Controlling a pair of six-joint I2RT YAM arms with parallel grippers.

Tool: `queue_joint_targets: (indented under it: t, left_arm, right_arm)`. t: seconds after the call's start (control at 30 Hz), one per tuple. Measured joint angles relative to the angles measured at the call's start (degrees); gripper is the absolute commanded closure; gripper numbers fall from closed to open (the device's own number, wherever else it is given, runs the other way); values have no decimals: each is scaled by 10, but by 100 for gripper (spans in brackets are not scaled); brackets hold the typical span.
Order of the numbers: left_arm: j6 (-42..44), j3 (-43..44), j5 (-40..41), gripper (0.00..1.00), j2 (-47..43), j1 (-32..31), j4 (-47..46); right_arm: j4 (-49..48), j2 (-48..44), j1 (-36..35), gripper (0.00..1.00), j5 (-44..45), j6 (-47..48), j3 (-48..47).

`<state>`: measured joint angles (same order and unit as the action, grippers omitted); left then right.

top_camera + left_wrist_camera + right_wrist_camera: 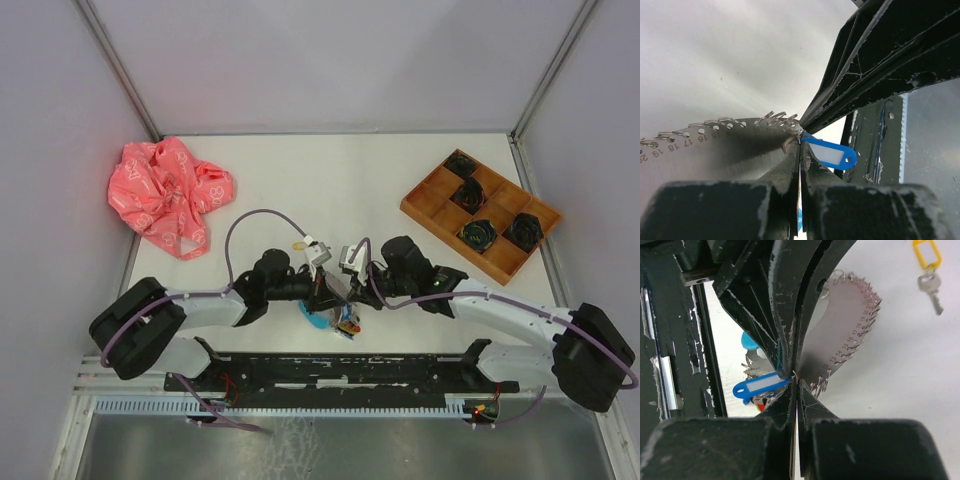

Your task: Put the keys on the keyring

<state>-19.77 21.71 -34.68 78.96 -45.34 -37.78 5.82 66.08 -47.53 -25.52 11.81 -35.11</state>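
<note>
Metal ring [800, 134] mostly hidden, pinched by left hand [800, 147], right hand [795, 389].

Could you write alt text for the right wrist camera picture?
The right end effector, from below, and the left end effector, from above, meet tip to tip, both shut on a thin ring carrying a blue key tag. Behind is a metal plate edged with numbered hooks; a yellow-tagged key lies apart on the table.

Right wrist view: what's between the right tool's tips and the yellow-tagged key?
A numbered metal plate edged with wire hooks, right beside the right tool, then bare white table up to the yellow-tagged key. Right wrist view shows it.
</note>
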Motion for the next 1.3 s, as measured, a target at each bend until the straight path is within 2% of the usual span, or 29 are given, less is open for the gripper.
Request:
queue_joint_targets:
  t: [0.3, 0.8, 1.03, 1.3]
  left_arm:
    - [32, 20, -5, 97, 36, 0, 45]
    - [32, 21, -14, 97, 52, 4, 65]
    - [41, 21, -16, 97, 48, 2, 80]
    - [59, 21, -20, 97, 23, 2, 108]
  right_arm:
    - [31, 55, 0, 89, 19, -35, -15]
    - [30, 94, 4, 64, 7, -61, -19]
    - [0, 87, 4, 56, -42, 19, 7]
    - [-56, 77, 4, 55, -63, 122, 54]
